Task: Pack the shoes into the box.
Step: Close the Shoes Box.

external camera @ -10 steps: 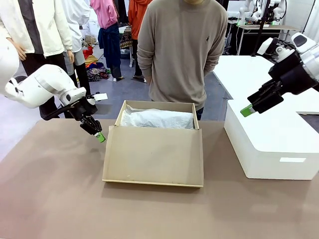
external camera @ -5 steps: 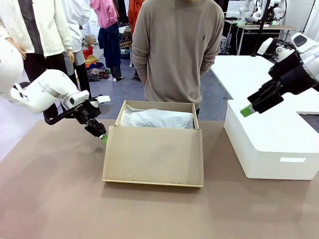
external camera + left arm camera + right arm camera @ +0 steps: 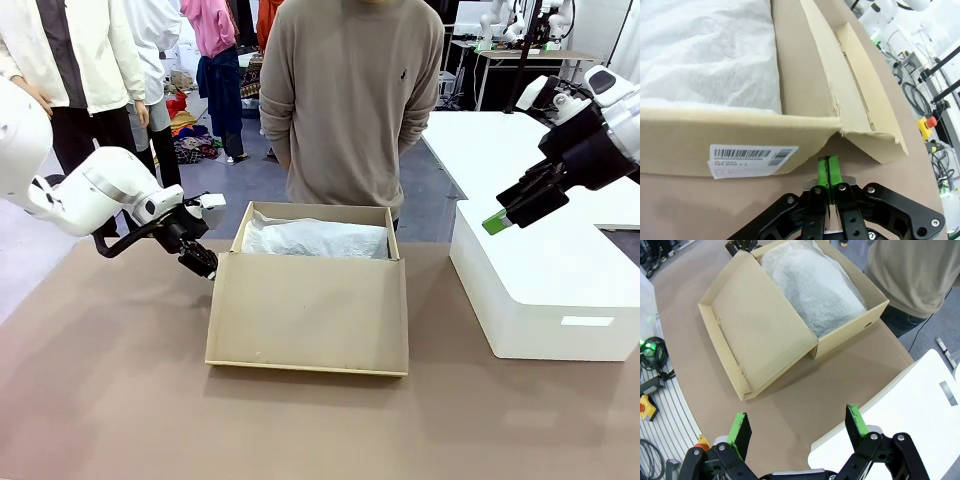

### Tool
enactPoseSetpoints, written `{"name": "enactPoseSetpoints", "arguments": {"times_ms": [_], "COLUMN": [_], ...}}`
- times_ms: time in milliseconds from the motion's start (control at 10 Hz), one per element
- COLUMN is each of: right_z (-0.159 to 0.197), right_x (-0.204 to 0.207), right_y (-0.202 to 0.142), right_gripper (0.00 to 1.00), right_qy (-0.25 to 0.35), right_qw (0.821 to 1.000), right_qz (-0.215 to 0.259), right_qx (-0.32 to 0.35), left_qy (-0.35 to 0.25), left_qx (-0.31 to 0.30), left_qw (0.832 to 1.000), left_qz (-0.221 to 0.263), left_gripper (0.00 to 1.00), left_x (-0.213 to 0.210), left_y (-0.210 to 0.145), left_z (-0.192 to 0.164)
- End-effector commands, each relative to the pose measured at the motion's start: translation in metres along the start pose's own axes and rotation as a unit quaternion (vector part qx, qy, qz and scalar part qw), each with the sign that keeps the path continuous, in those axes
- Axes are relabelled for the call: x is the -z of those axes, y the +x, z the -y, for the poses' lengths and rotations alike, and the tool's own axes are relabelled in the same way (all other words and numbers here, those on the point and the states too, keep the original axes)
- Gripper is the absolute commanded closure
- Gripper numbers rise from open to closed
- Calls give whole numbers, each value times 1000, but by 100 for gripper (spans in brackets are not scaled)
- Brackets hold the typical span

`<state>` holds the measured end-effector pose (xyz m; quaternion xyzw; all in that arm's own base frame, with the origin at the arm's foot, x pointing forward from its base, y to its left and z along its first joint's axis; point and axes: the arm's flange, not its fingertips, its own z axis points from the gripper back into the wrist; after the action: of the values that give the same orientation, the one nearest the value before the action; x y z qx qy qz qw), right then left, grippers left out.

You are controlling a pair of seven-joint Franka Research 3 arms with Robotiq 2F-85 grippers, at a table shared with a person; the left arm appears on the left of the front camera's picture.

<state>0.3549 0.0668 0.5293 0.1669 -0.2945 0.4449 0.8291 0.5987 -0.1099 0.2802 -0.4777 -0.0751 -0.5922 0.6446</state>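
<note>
Cardboard of the box (image 3: 308, 312) looks thin and light, a little torn at the corner nearest the left jaws, so it will bend or slide on the counter (image 3: 110, 390) if it is pushed hard. I think the best place to take hold is the free edge of the lid flap, not the soft white tissue paper (image 3: 315, 240), which will crumple and give nothing to grip. The shoes themselves I cannot see; if they are under the tissue, it hides them.

The left gripper (image 3: 200, 262) has its jaws closed, with the green pads pressed together and nothing between them. The arm comes in low from the side, and the wrist is tilted so that the tips point at the box corner just ahead of them. In the left wrist view the tips (image 3: 827, 171) are very near the torn corner and just below the flap edge; whether they touch it I cannot tell. A white barcode label (image 3: 751, 159) is on the box wall beside them.

The right gripper (image 3: 497, 221) has its jaws wide open and empty. It hangs high over the white block (image 3: 545, 290), well apart from the box, and the box lies far ahead of its jaws and below.
</note>
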Motion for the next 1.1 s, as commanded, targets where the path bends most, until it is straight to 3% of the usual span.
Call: {"name": "enactPoseSetpoints", "arguments": {"times_ms": [0, 1000], "right_z": [1, 1], "right_x": [1, 1], "right_y": [0, 0], "right_gripper": [0, 0], "right_qy": [5, 5], "right_qw": [1000, 1000], "right_qz": [7, 7], "right_qx": [-1, -1], "left_qy": [-16, -89], "left_qx": [3, 17], "left_qw": [1000, 996], "left_qz": [24, 11], "left_gripper": [100, 100], "left_x": [4, 14], "left_y": [2, 8], "left_z": [2, 8]}}
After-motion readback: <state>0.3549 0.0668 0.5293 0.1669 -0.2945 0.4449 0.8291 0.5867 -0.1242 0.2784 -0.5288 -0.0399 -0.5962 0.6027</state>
